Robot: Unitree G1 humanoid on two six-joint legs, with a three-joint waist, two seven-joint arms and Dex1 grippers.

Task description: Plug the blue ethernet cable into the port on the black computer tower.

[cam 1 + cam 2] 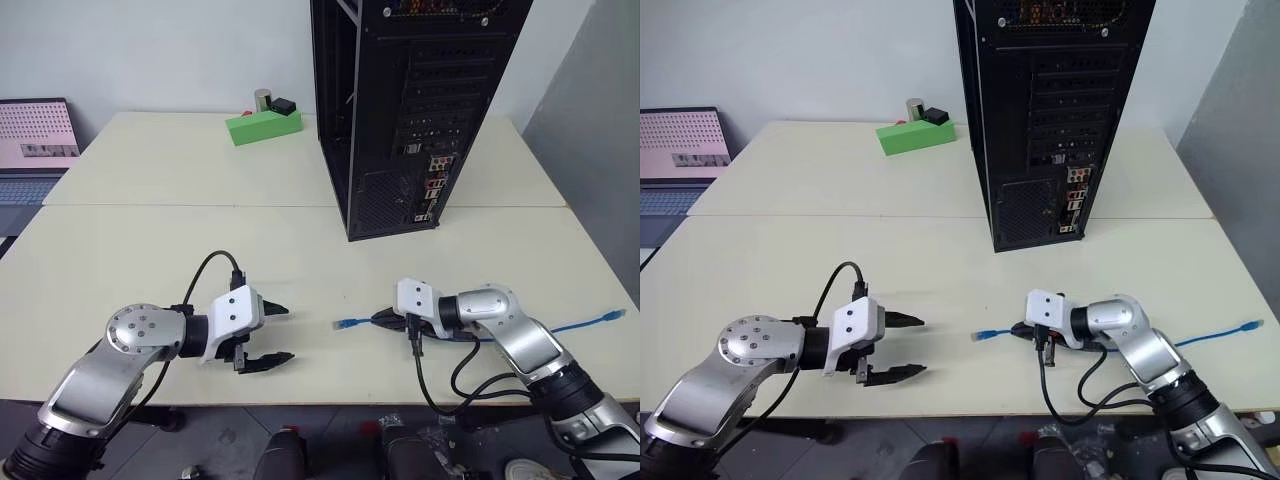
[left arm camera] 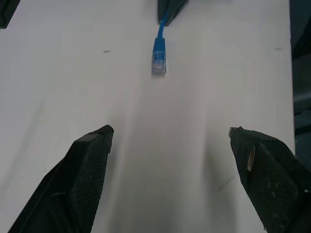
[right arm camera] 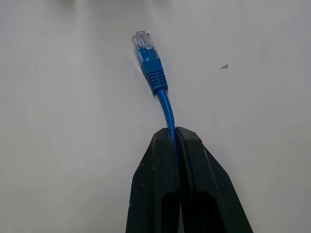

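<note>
I had the right gripper [image 3: 175, 133] clenched on the blue ethernet cable [image 3: 165, 104] just behind its plug [image 3: 146, 51], which stuck out past the fingertips over the cream table [image 1: 150, 250]. My left gripper [image 1: 280, 335] stood released, jaws wide apart, facing that plug with bare table between. The cord trailed off to my right, and the black computer tower [image 1: 400, 110] stood upright farther back.

Green block [image 1: 262, 126] near table's [image 1: 150, 260] far edge, left of centre (small grey cylinder [image 1: 262, 99] and black item on top). Laptop [image 1: 36, 140], screen lit, beyond left edge.
</note>
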